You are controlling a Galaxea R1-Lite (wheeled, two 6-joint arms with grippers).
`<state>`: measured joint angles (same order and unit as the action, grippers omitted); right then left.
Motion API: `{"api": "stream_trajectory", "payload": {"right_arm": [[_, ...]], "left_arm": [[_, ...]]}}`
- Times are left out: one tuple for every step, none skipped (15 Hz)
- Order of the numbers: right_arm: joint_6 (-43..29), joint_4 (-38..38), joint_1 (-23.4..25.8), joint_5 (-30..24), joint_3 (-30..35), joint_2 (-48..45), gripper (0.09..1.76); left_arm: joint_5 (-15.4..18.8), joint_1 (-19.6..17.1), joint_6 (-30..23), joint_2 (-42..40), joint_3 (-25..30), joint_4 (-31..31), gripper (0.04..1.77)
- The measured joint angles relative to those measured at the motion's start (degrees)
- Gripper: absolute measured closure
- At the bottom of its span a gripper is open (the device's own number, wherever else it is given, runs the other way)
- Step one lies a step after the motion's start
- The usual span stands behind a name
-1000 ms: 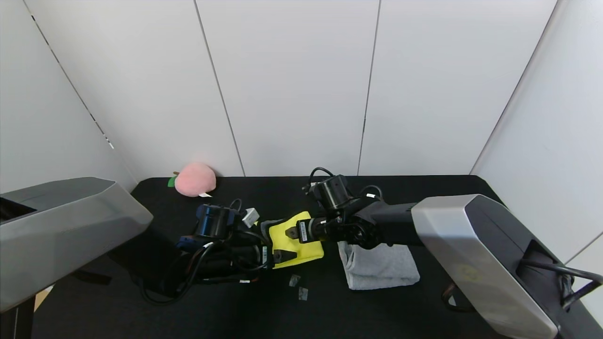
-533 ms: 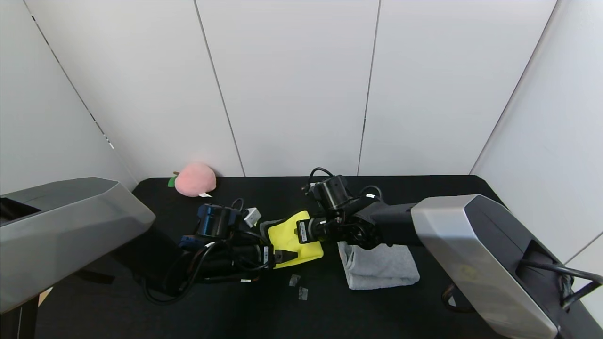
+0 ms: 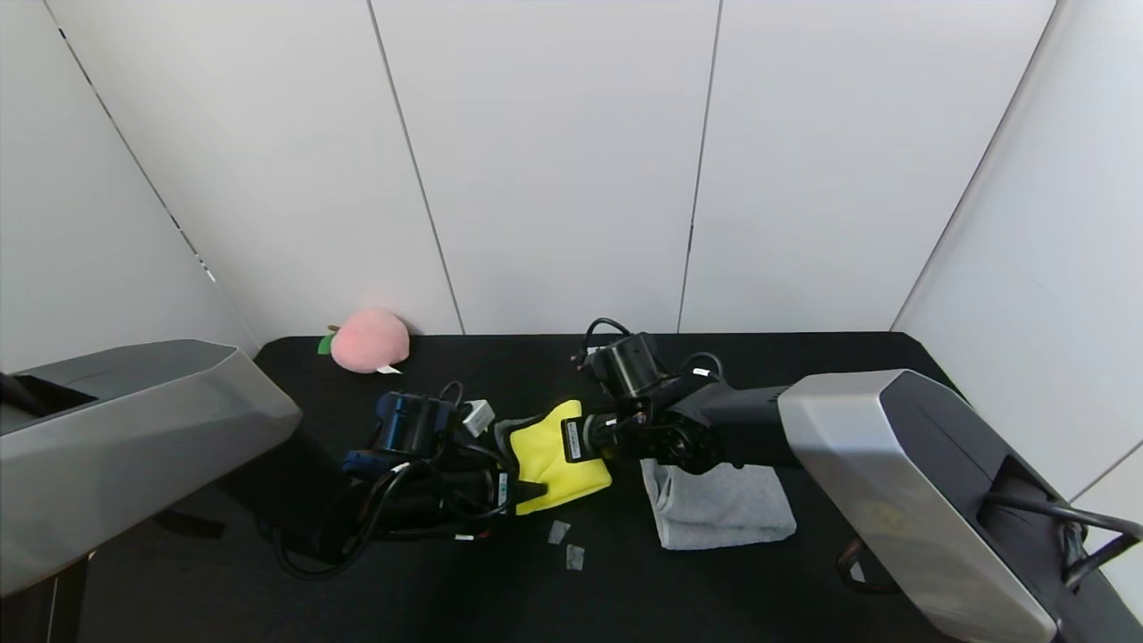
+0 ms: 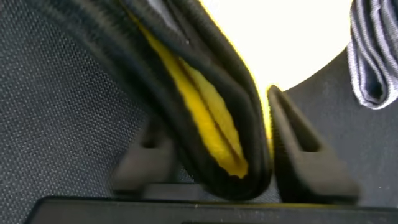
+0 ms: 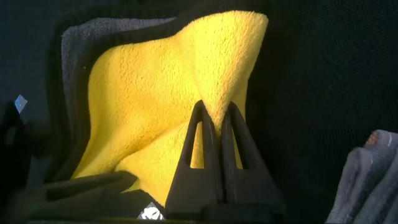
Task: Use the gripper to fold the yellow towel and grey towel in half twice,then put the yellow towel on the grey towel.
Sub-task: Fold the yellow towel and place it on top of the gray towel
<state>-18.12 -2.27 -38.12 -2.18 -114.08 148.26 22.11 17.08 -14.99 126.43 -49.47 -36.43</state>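
Observation:
The yellow towel (image 3: 555,464) lies bunched at the middle of the black table, with the folded grey towel (image 3: 720,505) to its right. My right gripper (image 3: 555,444) reaches in from the right and is shut on a raised ridge of the yellow towel (image 5: 155,93), with the cloth pinched between the right gripper's (image 5: 216,107) tips. My left gripper (image 3: 534,489) comes in low from the left at the towel's near corner. In the left wrist view the dark-trimmed folded edge of the yellow towel (image 4: 211,127) fills the gap between the left gripper's (image 4: 214,118) fingers. A corner of the grey towel (image 5: 368,177) shows in the right wrist view.
A pink plush peach (image 3: 369,340) sits at the back left by the wall. Two small scraps (image 3: 565,545) lie on the table (image 3: 804,357) in front of the yellow towel. White wall panels close off the back and sides.
My right gripper has shut on the yellow towel's ridge. The left gripper's fingers have drawn in on the near edge. The cloth has bunched up.

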Motion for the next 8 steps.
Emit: {"api": "stream_trajectory", "payload": {"right_arm": [[0.0, 0.0, 0.0, 0.0, 0.0, 0.0, 1.71], [0.0, 0.0, 0.0, 0.0, 0.0, 0.0, 1.71], [0.0, 0.0, 0.0, 0.0, 0.0, 0.0, 1.71], [0.0, 0.0, 0.0, 0.0, 0.0, 0.0, 1.71], [0.0, 0.0, 0.0, 0.0, 0.0, 0.0, 1.71], [0.0, 0.0, 0.0, 0.0, 0.0, 0.0, 1.71], [0.0, -0.1, 0.0, 0.1, 0.0, 0.0, 1.71], [0.0, -0.1, 0.0, 0.2, 0.0, -0.1, 1.71]], "left_arm": [[0.0, 0.1, 0.0, 0.0, 0.0, 0.0, 1.09], [0.0, 0.1, 0.1, 0.1, 0.0, 0.0, 1.61], [0.1, 0.1, 0.2, 0.2, 0.0, 0.0, 1.61], [0.1, 0.1, 0.1, 0.2, 0.0, 0.0, 1.61], [0.0, 0.1, 0.1, 0.3, 0.0, 0.0, 1.61], [0.1, 0.1, 0.1, 0.3, 0.0, 0.0, 1.61], [0.0, 0.1, 0.0, 0.3, 0.0, 0.0, 1.61], [0.0, 0.1, 0.0, 0.2, 0.0, 0.0, 1.61]]}}
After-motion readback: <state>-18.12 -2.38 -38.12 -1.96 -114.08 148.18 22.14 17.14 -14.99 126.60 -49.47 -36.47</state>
